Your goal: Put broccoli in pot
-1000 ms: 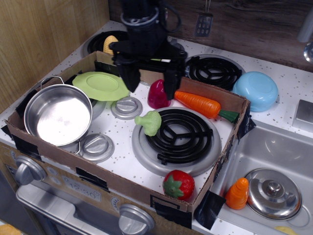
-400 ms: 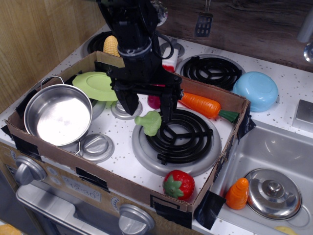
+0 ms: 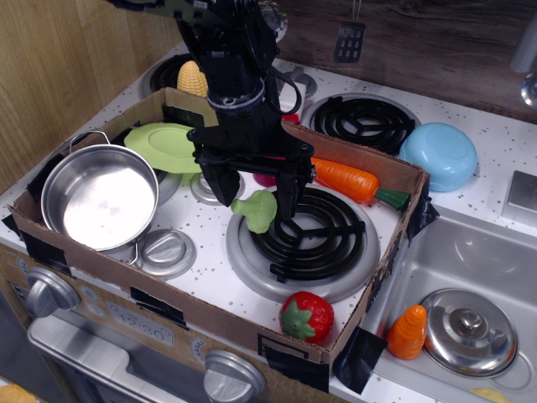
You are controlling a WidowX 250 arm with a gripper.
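A toy stove top set inside a shallow cardboard tray (image 3: 394, 172) is shown from above and in front. The broccoli (image 3: 256, 210), a small light-green floret with a bumpy head and a short stalk, is seen lying on its side at the left edge of the black coil burner (image 3: 312, 233). Directly above it, a black gripper (image 3: 255, 197) is positioned with its jaws spread wide, one finger on each side of the floret; no contact can be confirmed, and nothing is held.

The pot (image 3: 101, 196), a shiny steel vessel with thin wire handles, is placed well to the left of the broccoli, against the tray's left wall, and appears empty. A lime-green plate (image 3: 172, 144) is found behind the pot. An orange carrot (image 3: 346, 178) lies just behind the burner, and a red strawberry (image 3: 306, 316) sits in front of it.

The broccoli is judged to be light, rigid plastic, probably smooth and somewhat slippery. The bumpy head is likely the best place to be gripped, as the widest part.
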